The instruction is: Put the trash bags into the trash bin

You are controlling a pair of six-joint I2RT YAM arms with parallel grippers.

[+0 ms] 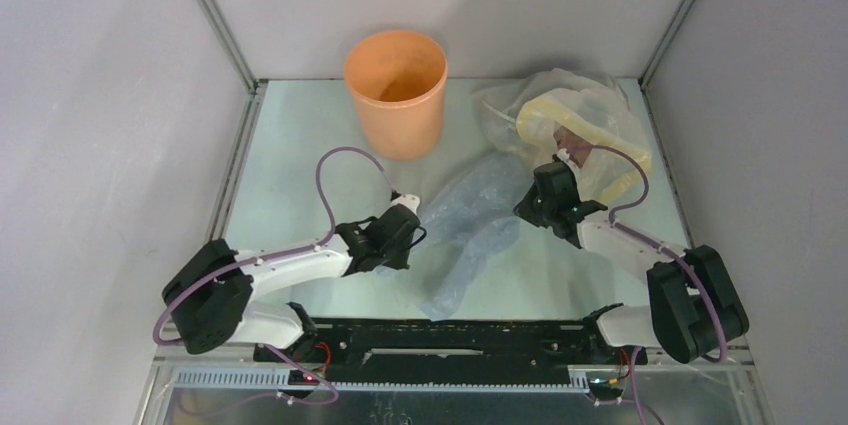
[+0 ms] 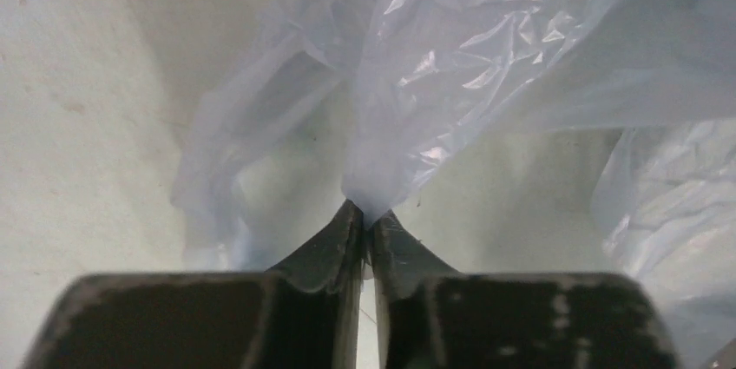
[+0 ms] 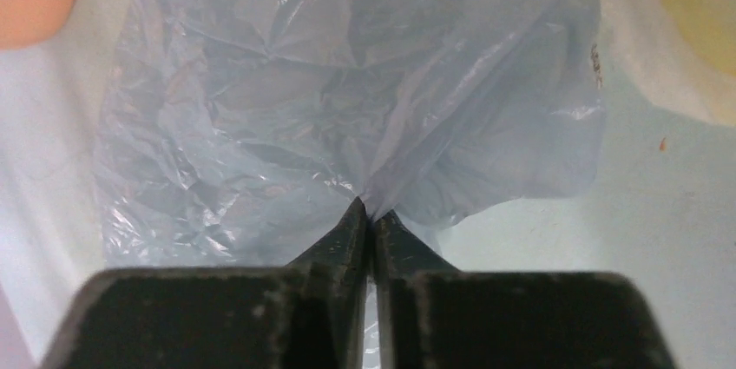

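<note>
Lying crumpled on the worktop (image 1: 300, 145), the trash bag (image 1: 470, 230) is being pinched at either side by the left gripper (image 2: 366, 217) and right gripper (image 3: 369, 208), both clamped on its film. The right gripper is hiding part of the clear-and-yellow bundle (image 1: 585, 110); the orange trash bin (image 1: 395, 100) is standing apart behind.

Clear-and-yellow plastic bundle (image 1: 575, 110) with a brown patch sits crumpled in the far right corner of the table (image 1: 300, 175). Table top is pale green. Plain grey walls (image 1: 90, 95) enclose it.

no readable text, labels or numbers anywhere
</note>
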